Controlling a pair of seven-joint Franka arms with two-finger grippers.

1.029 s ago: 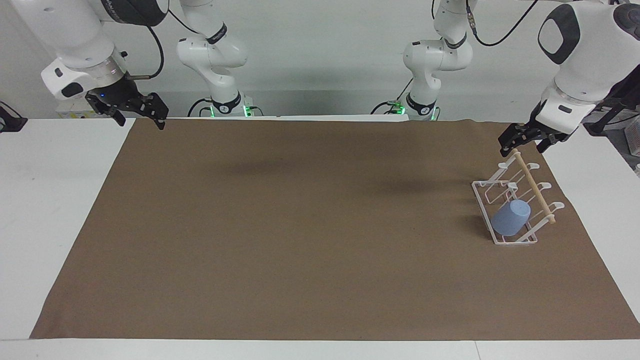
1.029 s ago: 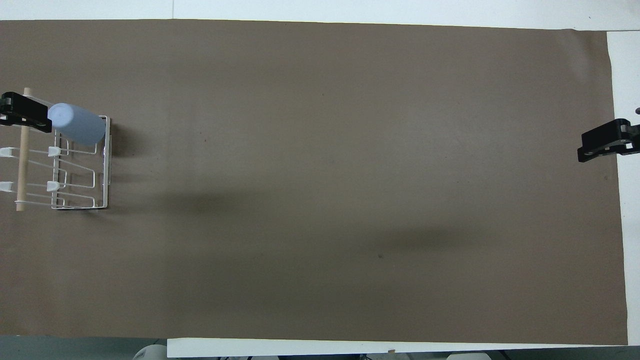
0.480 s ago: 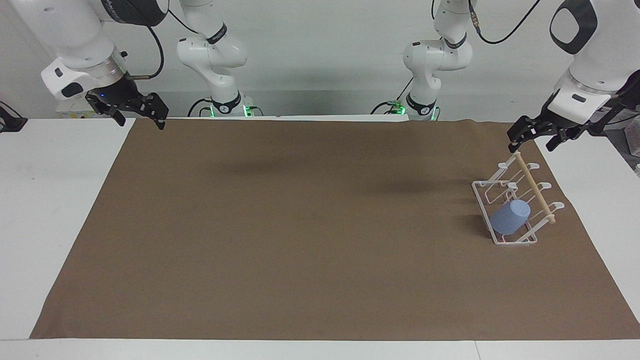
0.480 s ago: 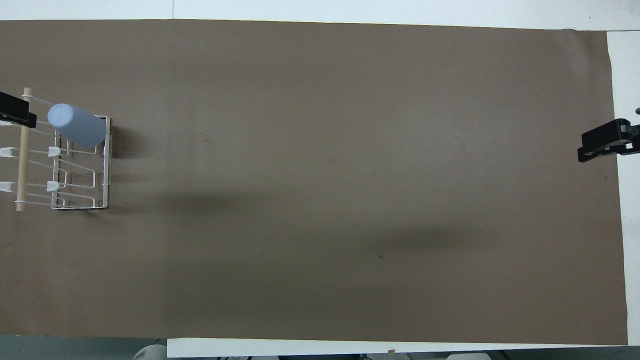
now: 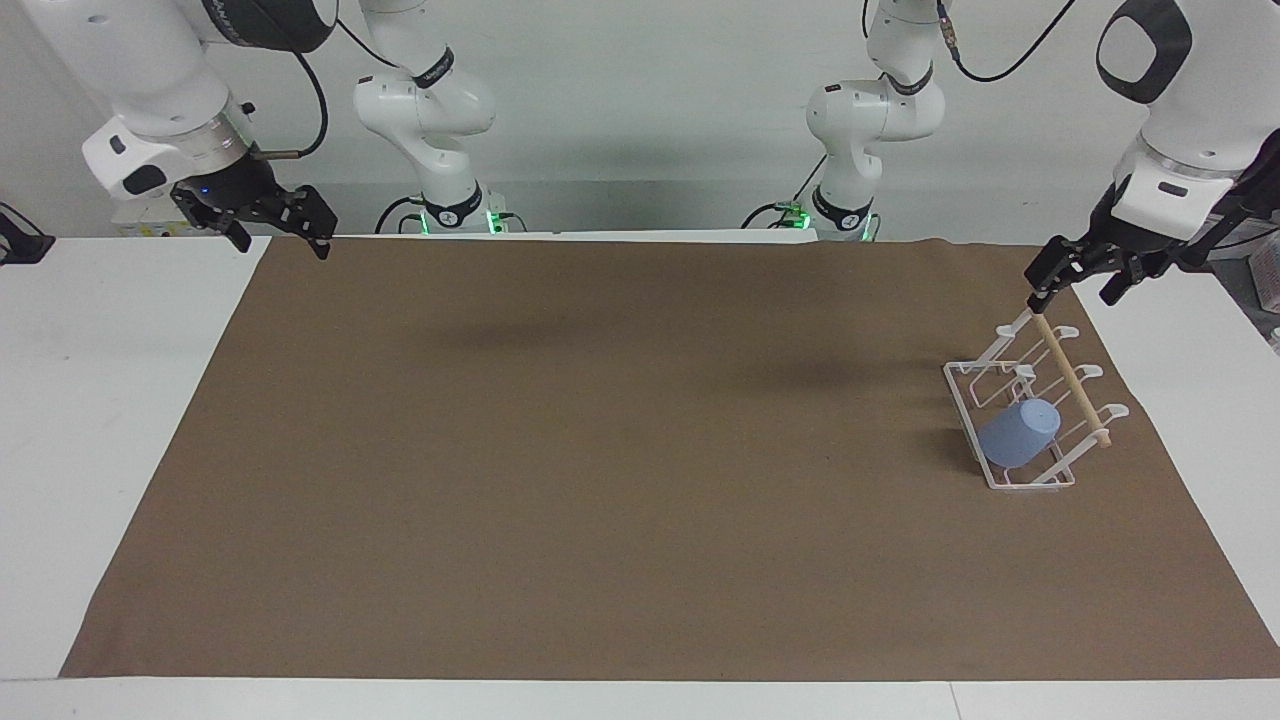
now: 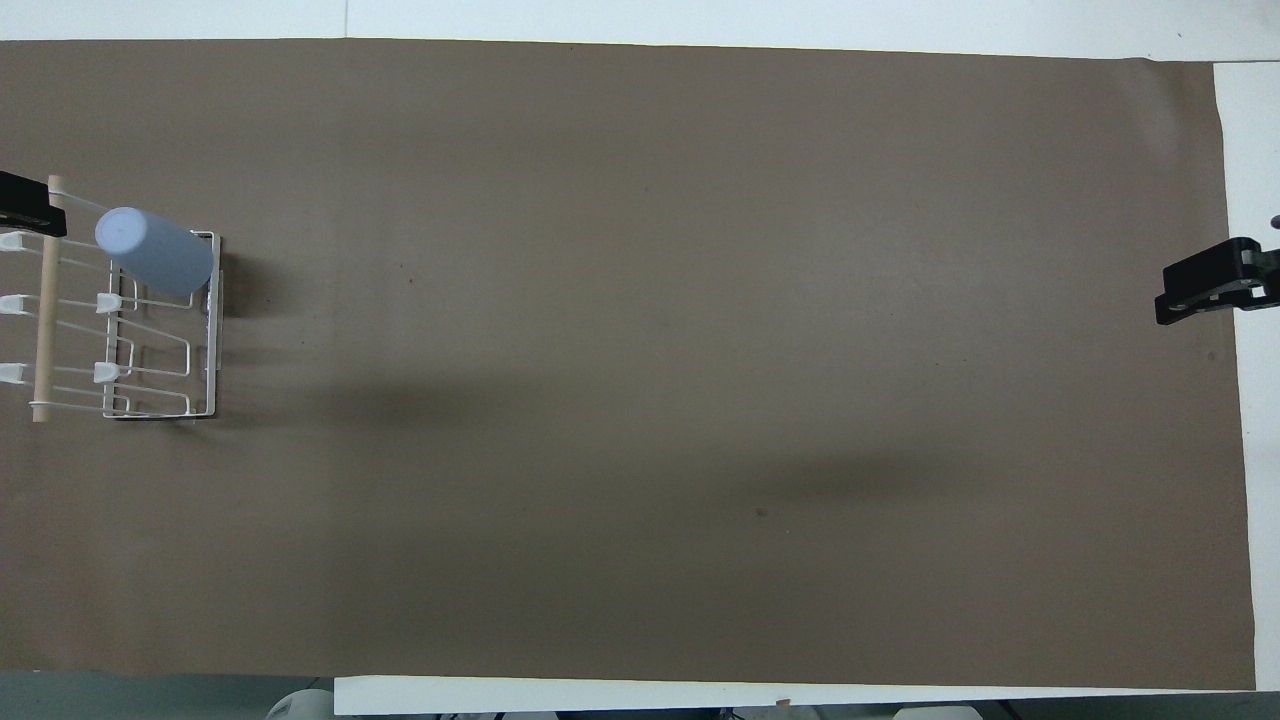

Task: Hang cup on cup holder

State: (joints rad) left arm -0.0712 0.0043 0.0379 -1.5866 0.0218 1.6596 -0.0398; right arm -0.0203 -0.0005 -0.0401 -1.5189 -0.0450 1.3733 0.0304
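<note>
Since the earlier frames, our left end effector [image 5: 1088,276] has barely moved and is still above the cup holder [image 5: 1035,405], and nothing else has shifted. It now hangs over the mat's edge high above the rack end farthest from the robots, empty, its fingers spread apart and touching nothing we can see. In the overhead view only a black sliver of it shows at the picture's edge.

We find the cup [image 5: 1020,435] upside down on a slanted prong at the end of the rack farthest from the robots, tilted, its closed base pointing up toward the wooden dowel [image 5: 1070,375] and its mouth low by the wire base. It rests there on its own, with no end effector touching it. We judge the hanging itself as done; all that seems left is for the left arm to finish pulling clear and settle.

Our right end effector [image 5: 270,222] waits over the edge of the desk [image 5: 100,400] at the right arm's end, well apart from the rack, fingers spread and empty.

Apart from the mat, we see nothing else on the desk, and nothing stands in the way of the left arm's retreat; the dowel's far tip is the only thing close to it.
</note>
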